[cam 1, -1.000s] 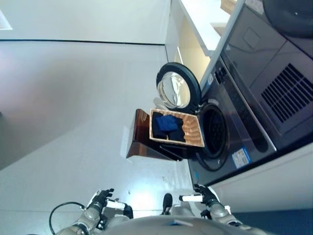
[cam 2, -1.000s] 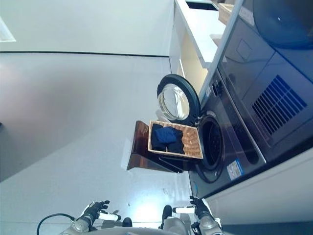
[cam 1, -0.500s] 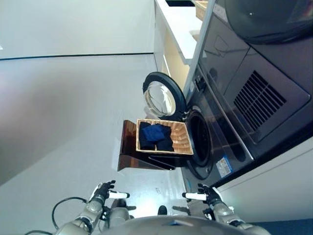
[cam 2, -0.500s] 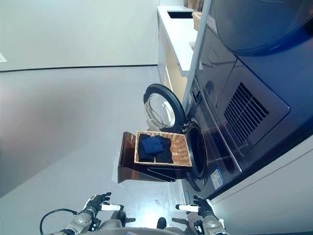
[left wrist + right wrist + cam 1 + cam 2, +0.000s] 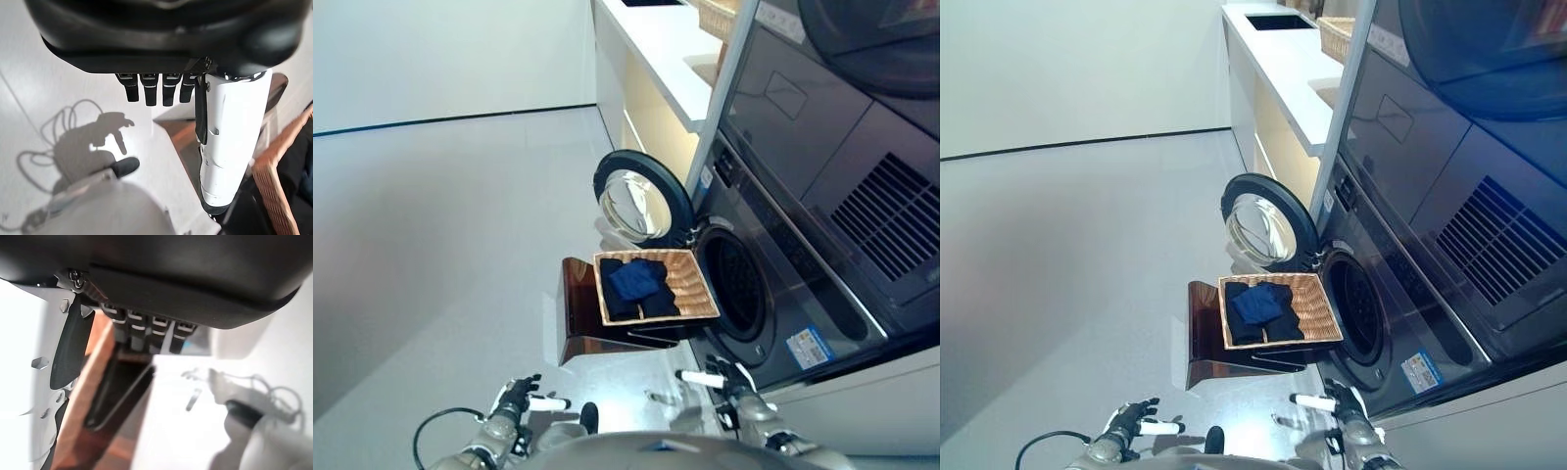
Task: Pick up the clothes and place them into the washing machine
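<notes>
Dark blue and black clothes [image 5: 636, 284] lie in a wicker basket [image 5: 697, 284] that rests on a brown wooden stool [image 5: 579, 323]. Right beside the basket stands the washing machine, its drum [image 5: 736, 292] dark and its round glass door [image 5: 641, 201] swung open. My left hand [image 5: 514, 399] and right hand [image 5: 734, 377] hang low, well short of the basket, both open and holding nothing. The left wrist view shows the white-covered thumb [image 5: 234, 137] past straight fingers, with the basket's rim [image 5: 274, 191] beyond. Past the right hand [image 5: 195, 274], its wrist view shows the stool [image 5: 88, 406], pale floor and part of my body.
A second machine [image 5: 862, 127] is stacked above the washer. A white counter [image 5: 1283, 59] with a sink and another wicker basket [image 5: 1337, 34] runs along the wall behind it. Pale grey floor [image 5: 440, 225] spreads out to the left.
The whole picture has shifted and turned, so the camera moved. The basket, stool and washer keep their places relative to each other. Both hands stay low and empty.
</notes>
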You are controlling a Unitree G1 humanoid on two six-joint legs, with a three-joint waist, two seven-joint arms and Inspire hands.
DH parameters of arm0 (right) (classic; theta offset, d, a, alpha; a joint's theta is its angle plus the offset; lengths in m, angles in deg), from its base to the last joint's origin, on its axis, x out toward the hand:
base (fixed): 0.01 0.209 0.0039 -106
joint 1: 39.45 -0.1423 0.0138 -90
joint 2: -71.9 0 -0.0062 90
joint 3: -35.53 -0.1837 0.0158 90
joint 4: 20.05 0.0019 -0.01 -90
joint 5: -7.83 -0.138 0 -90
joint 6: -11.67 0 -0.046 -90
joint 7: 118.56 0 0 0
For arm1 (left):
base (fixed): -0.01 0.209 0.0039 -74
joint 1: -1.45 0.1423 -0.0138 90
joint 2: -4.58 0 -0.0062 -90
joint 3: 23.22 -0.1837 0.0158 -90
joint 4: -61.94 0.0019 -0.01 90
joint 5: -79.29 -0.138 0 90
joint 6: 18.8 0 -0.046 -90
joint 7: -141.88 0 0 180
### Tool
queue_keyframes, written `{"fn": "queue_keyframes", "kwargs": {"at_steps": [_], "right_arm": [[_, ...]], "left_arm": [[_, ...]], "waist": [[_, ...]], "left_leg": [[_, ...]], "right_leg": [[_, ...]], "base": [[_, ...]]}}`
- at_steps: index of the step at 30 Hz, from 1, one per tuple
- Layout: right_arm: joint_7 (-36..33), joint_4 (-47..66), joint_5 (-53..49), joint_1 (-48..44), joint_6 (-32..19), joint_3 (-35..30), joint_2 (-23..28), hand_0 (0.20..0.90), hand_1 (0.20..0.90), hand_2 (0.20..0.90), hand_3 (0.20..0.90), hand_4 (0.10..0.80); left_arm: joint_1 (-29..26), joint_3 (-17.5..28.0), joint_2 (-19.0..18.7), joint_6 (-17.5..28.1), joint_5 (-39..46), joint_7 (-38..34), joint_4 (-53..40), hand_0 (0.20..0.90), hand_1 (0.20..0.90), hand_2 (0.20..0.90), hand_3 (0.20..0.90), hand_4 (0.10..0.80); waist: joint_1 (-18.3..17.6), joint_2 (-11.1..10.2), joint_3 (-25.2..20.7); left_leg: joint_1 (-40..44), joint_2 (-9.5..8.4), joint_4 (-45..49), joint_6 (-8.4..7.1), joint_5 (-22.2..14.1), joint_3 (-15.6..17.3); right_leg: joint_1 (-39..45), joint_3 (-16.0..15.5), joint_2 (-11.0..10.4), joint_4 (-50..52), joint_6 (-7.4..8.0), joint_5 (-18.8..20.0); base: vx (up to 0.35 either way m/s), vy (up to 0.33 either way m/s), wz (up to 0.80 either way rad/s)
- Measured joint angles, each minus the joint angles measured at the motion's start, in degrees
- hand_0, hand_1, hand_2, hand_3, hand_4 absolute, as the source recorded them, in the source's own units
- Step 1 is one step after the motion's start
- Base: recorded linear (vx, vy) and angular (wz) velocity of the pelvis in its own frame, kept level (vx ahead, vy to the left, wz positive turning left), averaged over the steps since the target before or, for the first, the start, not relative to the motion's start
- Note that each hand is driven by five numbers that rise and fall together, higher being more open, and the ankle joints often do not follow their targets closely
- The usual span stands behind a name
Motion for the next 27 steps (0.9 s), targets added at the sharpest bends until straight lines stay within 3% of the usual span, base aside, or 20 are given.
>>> {"fn": "queue_keyframes", "kwargs": {"at_steps": [2, 3, 4, 5, 7, 8, 11, 14, 17, 27], "right_arm": [[-0.83, 1.92, 4.66, -2.53, -0.23, 2.79, 0.38, 0.900, 0.900, 0.900, 0.900, 0.800], [-1.49, 2.80, 7.70, -3.61, -0.14, 4.08, 0.50, 0.900, 0.900, 0.900, 0.900, 0.800], [-2.26, 3.32, 11.22, -4.17, -0.17, 4.71, 0.48, 0.900, 0.900, 0.900, 0.900, 0.800], [-3.02, 3.70, 14.63, -5.09, 0.08, 6.03, 0.38, 0.900, 0.900, 0.900, 0.900, 0.800], [-4.79, 3.78, 20.98, -7.35, 0.85, 10.58, 0.92, 0.900, 0.900, 0.900, 0.900, 0.800], [-6.65, 4.07, 25.42, -7.94, 1.22, 12.61, 1.43, 0.900, 0.900, 0.900, 0.900, 0.800], [-7.84, 3.67, 29.57, -9.53, 1.53, 14.11, 3.51, 0.900, 0.900, 0.900, 0.900, 0.800], [-8.78, 2.68, 31.89, -17.36, 3.16, 17.67, 5.32, 0.900, 0.900, 0.900, 0.900, 0.800], [-10.86, 2.65, 31.91, -24.74, 3.59, 19.04, 6.19, 0.900, 0.900, 0.900, 0.900, 0.800], [-14.33, 2.98, 37.57, -35.18, 3.59, 24.20, 5.68, 0.900, 0.900, 0.900, 0.900, 0.800]], "left_arm": [[0.04, -0.47, -0.50, 0.13, 0.10, 0.02, -0.52, 0.900, 0.900, 0.900, 0.900, 0.800], [0.10, -0.47, -0.80, 0.19, 0.14, -0.02, -1.02, 0.900, 0.900, 0.900, 0.900, 0.800], [0.16, -0.10, -0.90, 0.22, 0.18, -0.11, -1.19, 0.900, 0.900, 0.900, 0.900, 0.800], [0.16, -0.19, -0.73, 0.21, 0.34, -0.33, -1.67, 0.900, 0.900, 0.900, 0.900, 0.800], [0.33, 0.20, -1.38, 0.57, 0.87, -1.30, -2.32, 0.900, 0.900, 0.900, 0.900, 0.800], [-0.03, 0.12, -1.26, 1.01, 1.27, -2.05, -3.39, 0.900, 0.900, 0.900, 0.900, 0.800], [0.15, -0.41, 0.35, 3.18, 2.21, -3.02, -6.37, 0.900, 0.900, 0.900, 0.900, 0.800], [0.01, -2.30, 0.57, 4.22, 3.46, -3.99, -7.76, 0.900, 0.900, 0.900, 0.900, 0.800], [-2.73, -2.62, 1.08, 4.52, 4.68, -3.96, -7.59, 0.900, 0.900, 0.900, 0.900, 0.800], [-5.51, -2.63, -0.07, 6.13, 9.60, -6.44, -9.94, 0.900, 0.900, 0.900, 0.900, 0.800]], "waist": [[-0.27, 0.52, 1.53], [-0.43, 0.21, 2.21], [-0.27, -0.20, 2.30], [0.02, -0.66, 3.12], [-0.06, -2.06, 3.60], [-0.40, -2.90, 4.20], [0.70, -1.25, 5.63], [1.29, 1.12, 6.87], [1.49, 2.08, 9.20], [3.21, 1.14, 14.75]], "left_leg": [[1.08, 0.24, -0.34, 0.12, -0.12, -0.39], [1.64, 0.21, -0.76, 0.06, -0.12, -0.24], [1.56, 0.17, -0.87, 0.39, 0.17, -0.13], [1.69, 0.06, -0.82, -0.04, -0.13, -0.86], [0.92, -0.23, -0.50, -0.72, -0.29, -0.96], [-0.93, -0.45, 0.99, -2.39, -0.14, -2.75], [-4.32, 1.12, 3.01, -3.73, -0.05, -3.87], [-11.74, 1.80, 4.91, -4.51, 0.25, -3.48], [-17.27, 1.86, 6.59, -4.71, 0.68, -3.57], [-19.42, 1.65, 6.81, -4.58, 0.81, -3.26]], "right_leg": [[-1.46, -0.74, -0.90, 3.25, 0.71, 0.34], [-1.28, -2.96, -1.93, 1.98, -0.41, -0.94], [-0.23, -5.67, -2.70, -1.89, -0.95, -0.82], [0.56, -6.74, -3.30, -7.19, -0.50, -0.58], [1.83, -6.68, -3.33, -14.49, -0.25, 0.55], [2.95, -8.10, -3.53, -18.56, -0.27, 5.16], [2.25, -10.98, -1.88, -19.94, -2.17, 6.92], [-4.62, -11.01, -0.85, -18.70, -3.50, 7.94], [-10.20, -10.83, -0.81, -16.74, -4.05, 8.03], [-13.24, -9.94, -1.34, -15.27, -3.99, 7.93]], "base": [[0.177, -0.031, -0.07], [0.186, -0.108, -0.06], [0.199, -0.157, 0.03], [0.185, -0.190, 0.07], [-0.001, -0.095, 0.31], [-0.116, -0.036, 0.66], [-0.194, -0.004, 0.47], [-0.167, 0.032, 0.00], [-0.027, 0.010, 0.00], [-0.004, -0.005, -0.01]]}}
